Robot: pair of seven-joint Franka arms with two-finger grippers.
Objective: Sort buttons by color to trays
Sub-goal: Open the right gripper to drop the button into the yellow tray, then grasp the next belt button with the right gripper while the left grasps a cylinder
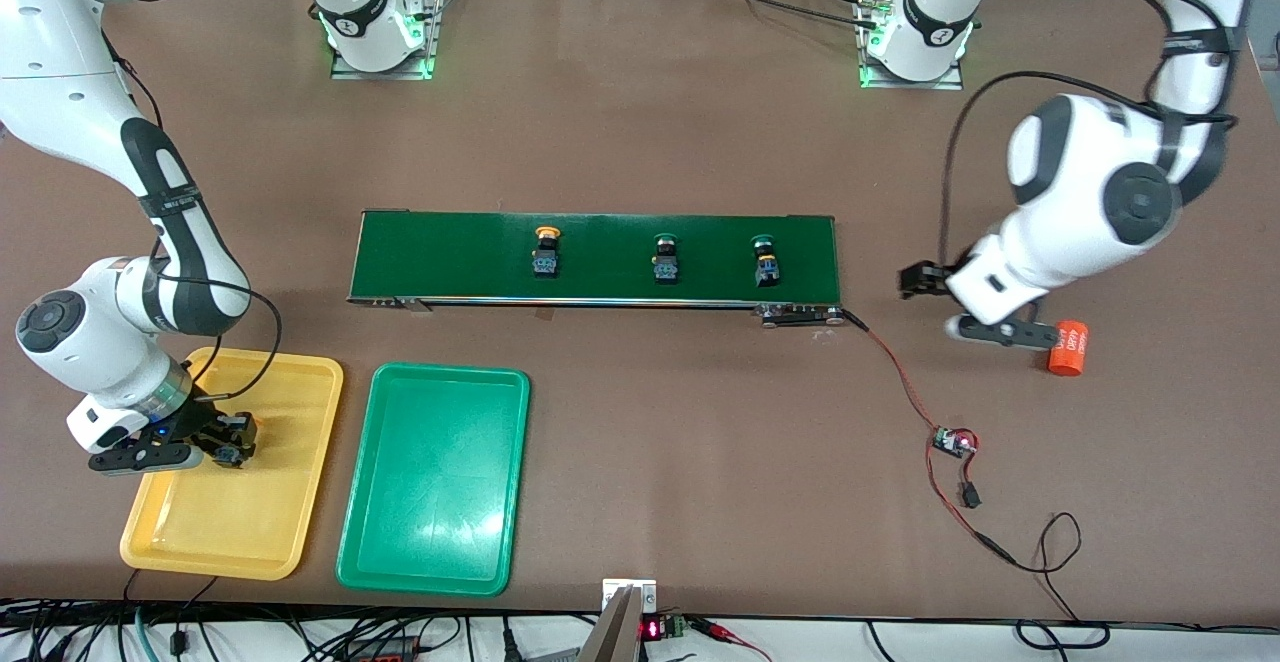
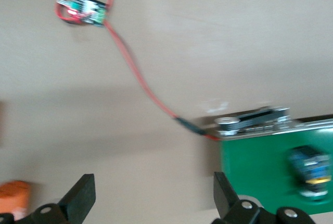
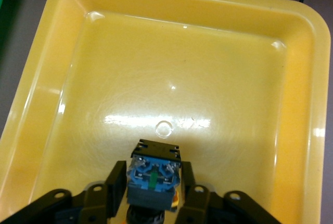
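Green tray [image 1: 433,477] lies bare beside the yellow tray [image 1: 290,502], where right fingers [image 3: 115,190] flank a button [image 3: 153,174]; left fingers [image 2: 83,195] spread open.

Both arms are glossy white with dark grey joint caps, black cables strapped along the links, and green lights glowing at the bases. Black grippers, left gripper [image 1: 985,314] and right gripper [image 1: 222,444], with visible screw heads.

A robotics lab. Two arms are bolted to a brown bench [image 1: 640,92]. A small conveyor belt [image 1: 600,257], a bare circuit board [image 1: 952,441] and loose cables [image 1: 1040,542] lie on it.
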